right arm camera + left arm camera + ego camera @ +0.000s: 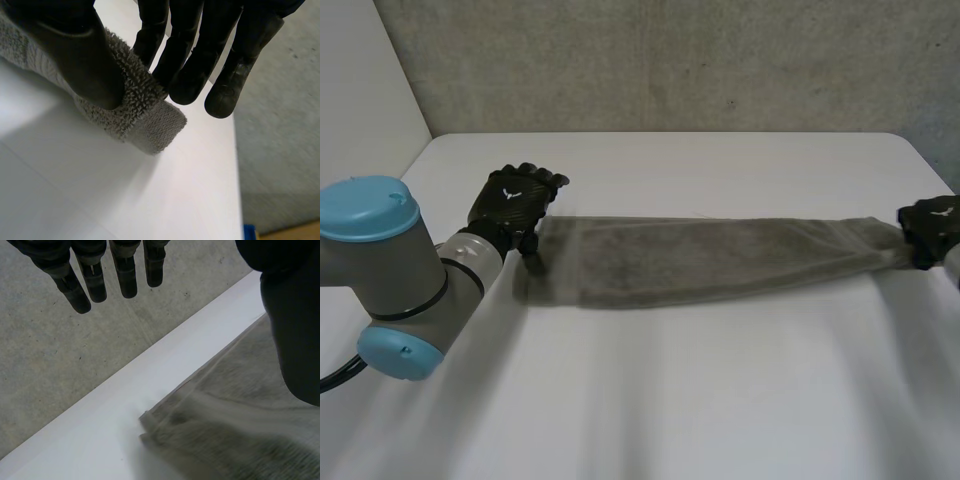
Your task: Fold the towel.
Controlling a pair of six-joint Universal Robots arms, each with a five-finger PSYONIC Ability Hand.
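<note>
The counter (pixel 720 400) is a white surface spanning the head view, with a grey concrete wall (pixel 670 60) behind its far edge.

The towel (pixel 720 260) is grey and lies on the counter, drawn out into a long, narrow band running crosswise from the robot's left side to its right. The band is wider at its left end and tapers toward its right end. In the left wrist view, the left end of the towel (pixel 240 430) lies flat in layers, with one corner near the far edge of the counter.

The left arm (pixel 390 270) enters from the near left, with its grey joint and light-blue caps in the foreground.

The left hand (pixel 515 205) is at the left end of the towel. Its fingers (pixel 125 275) are straight and clear of the cloth. Its thumb (pixel 295 340) is over the towel's left end, and contact cannot be confirmed. The hand has hold of nothing.

The right hand (pixel 932 230) is at the right end of the towel, at the counter's right edge. In the right wrist view, its thumb (pixel 80 55) presses the towel's end against the fingers (pixel 190 55), which pinches the cloth. A short folded tip of towel protrudes beyond the thumb.
</note>
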